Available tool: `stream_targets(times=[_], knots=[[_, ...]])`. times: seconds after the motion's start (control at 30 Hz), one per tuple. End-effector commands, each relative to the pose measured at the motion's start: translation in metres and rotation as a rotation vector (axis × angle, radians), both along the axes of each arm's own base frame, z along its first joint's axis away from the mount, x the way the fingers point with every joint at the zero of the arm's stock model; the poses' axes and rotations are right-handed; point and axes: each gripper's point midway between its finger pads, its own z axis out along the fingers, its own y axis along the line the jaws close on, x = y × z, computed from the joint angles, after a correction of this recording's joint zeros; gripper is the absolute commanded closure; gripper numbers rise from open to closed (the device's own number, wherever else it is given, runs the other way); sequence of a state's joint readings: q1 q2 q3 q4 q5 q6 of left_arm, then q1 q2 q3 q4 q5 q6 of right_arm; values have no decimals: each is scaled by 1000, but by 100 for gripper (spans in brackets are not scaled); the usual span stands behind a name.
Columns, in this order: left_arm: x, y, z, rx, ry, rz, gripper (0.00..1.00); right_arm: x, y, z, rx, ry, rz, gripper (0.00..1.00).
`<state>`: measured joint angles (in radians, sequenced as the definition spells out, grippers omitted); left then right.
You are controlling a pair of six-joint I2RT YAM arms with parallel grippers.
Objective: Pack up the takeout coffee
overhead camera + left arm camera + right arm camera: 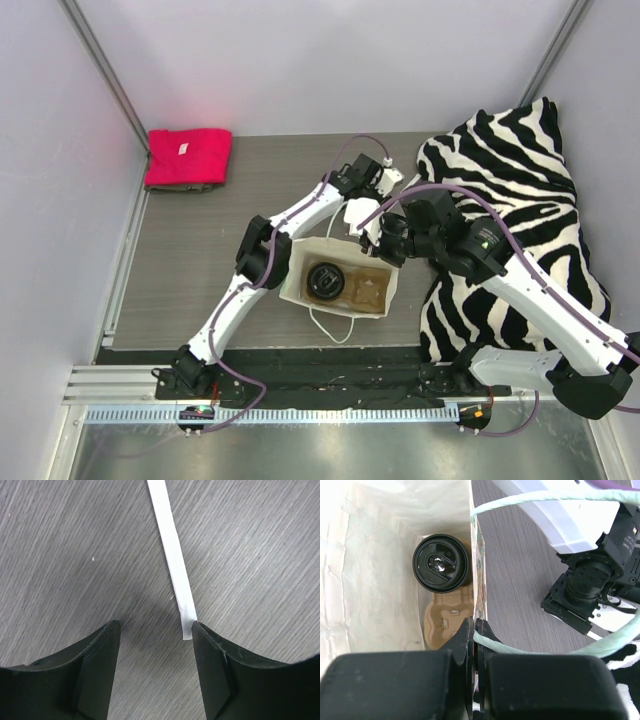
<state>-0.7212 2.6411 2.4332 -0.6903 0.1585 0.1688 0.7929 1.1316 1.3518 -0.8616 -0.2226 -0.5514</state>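
Overhead first: white-and-green paper bag with cord handles (335, 306) stands open just nearer than the bench's middle. The small tan kraft-paper takeout cup (325, 280), capped with its round black plastic lid, is already down inside, next to the visible part of a beige moulded-pulp carrier tray (368, 290). A folded red cloth (188, 158) sits in the far-left corner, and zebra-striped fabric (520, 190) drapes the right edge.

Left wrist now: left jaws spread wide, low over the grey woodgrain bench (75, 555). They straddle the end of a long flat white paper strip (172, 555), its tip touching one finger, so it looks lined up for a pinch. What the strip is, I can't tell.

Right wrist: right jaws clamped shut on the bag's rim (479, 570), presumably to keep the mouth open and steady. Below, the lid (441, 563) faces up, and the cup looks seated in the tray (442, 622), upright and safe from tipping.
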Motion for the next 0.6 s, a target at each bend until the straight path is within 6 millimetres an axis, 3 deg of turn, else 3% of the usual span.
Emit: stream_targets(times=[0.0, 0.17, 0.4, 0.57], knots=[[-12, -5, -30, 77, 4, -33, 37, -2, 4, 18, 49, -49, 26, 99], [-20, -10, -33, 106, -15, -71, 39, -1, 4, 17, 52, -45, 17, 99], [-26, -10, -41, 169, -39, -106, 61, 1, 4, 17, 53, -49, 3, 99], [-34, 11, -58, 275, -20, -134, 72, 2, 2, 18, 57, -60, -4, 99]])
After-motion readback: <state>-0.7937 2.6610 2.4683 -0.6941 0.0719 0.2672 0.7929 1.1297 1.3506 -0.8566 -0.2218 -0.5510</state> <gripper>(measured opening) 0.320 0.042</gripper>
